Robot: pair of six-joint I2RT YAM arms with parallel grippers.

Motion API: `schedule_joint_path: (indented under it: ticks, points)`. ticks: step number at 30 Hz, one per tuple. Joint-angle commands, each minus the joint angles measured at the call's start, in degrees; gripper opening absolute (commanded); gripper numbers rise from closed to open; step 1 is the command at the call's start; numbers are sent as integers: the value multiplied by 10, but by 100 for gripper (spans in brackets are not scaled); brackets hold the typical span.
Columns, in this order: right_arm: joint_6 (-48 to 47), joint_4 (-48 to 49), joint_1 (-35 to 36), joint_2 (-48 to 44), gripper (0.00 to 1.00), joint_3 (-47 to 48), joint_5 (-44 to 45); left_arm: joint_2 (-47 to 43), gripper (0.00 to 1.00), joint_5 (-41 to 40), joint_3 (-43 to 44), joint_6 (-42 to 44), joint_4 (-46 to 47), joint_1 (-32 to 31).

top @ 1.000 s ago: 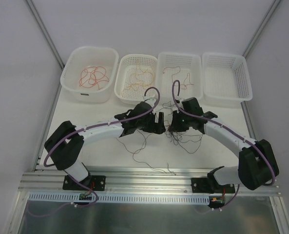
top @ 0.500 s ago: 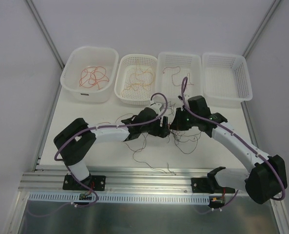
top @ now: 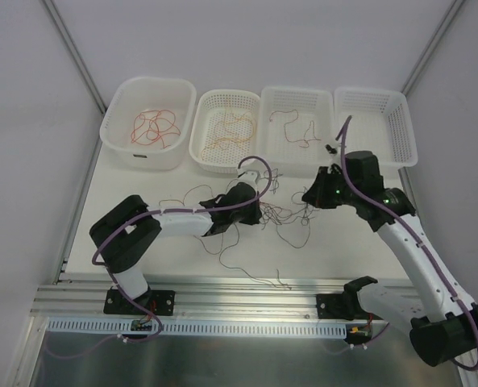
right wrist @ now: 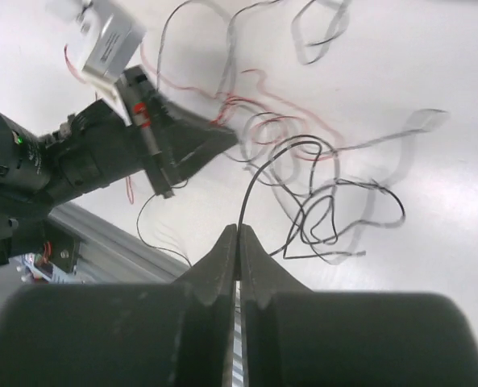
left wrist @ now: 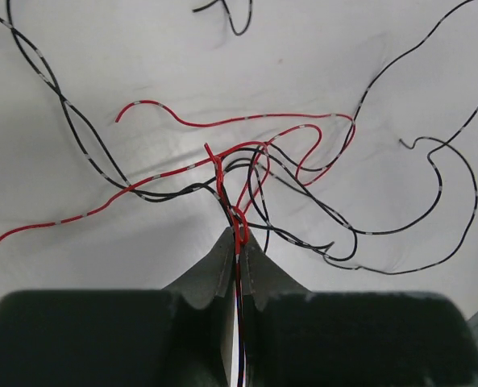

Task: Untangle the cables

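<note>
A loose tangle of thin red and black cables (top: 291, 219) lies on the white table between the two arms. My left gripper (top: 260, 213) sits at the tangle's left edge. In the left wrist view the left gripper (left wrist: 239, 234) is shut on a red cable (left wrist: 247, 153), which loops out among black strands (left wrist: 359, 230). My right gripper (top: 309, 196) is raised at the tangle's right side. In the right wrist view the right gripper (right wrist: 239, 228) is shut on a black cable (right wrist: 259, 173) that rises from the pile; the left gripper (right wrist: 214, 139) shows beyond it.
Along the back stand a white tub (top: 110, 121) with red wires, a mesh basket (top: 197, 147) with orange wires, another basket (top: 264, 109) with a red-brown wire, and one more basket (top: 408, 137). A loose dark strand (top: 239, 260) trails toward the front rail (top: 222, 292).
My left gripper has shut on the red cable. My right arm has swung right and lifted away with its black cable, spreading the tangle between the grippers.
</note>
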Motion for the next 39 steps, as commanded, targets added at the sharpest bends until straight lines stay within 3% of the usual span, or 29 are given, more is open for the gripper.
schedule_joint_path:
  ticks: [1,5,9,14,19,23,30,32,34,35,39]
  points:
    - [-47,-96,-82,-53,1,106,31,-70,0,-73,-36,-14,-71,19]
    - [-90,-168,-158,-60,1,221,38,-133,0,-97,-96,-50,-129,68]
    - [-95,-200,-163,-49,1,305,106,-218,0,-113,-143,-85,-213,131]
    - [-87,-182,-164,-30,1,309,84,-318,0,-119,-162,-54,-278,161]
    - [-95,-151,-164,-19,1,271,11,-354,1,-24,-150,-10,-298,161]
    - [-101,-133,-164,-1,1,245,-61,-374,9,48,-150,5,-300,161]
    - [-102,-116,-164,20,1,194,-132,-435,33,68,-145,20,-327,162]
    - [-107,-118,-164,28,1,191,-159,-454,51,68,-139,25,-345,161]
    - [-108,-116,-164,36,1,188,-187,-464,58,68,-123,38,-367,162]
    - [-111,-115,-164,39,1,188,-192,-470,68,67,-117,42,-376,163]
    - [-111,-118,-164,55,1,198,-207,-469,88,65,-73,70,-421,168]
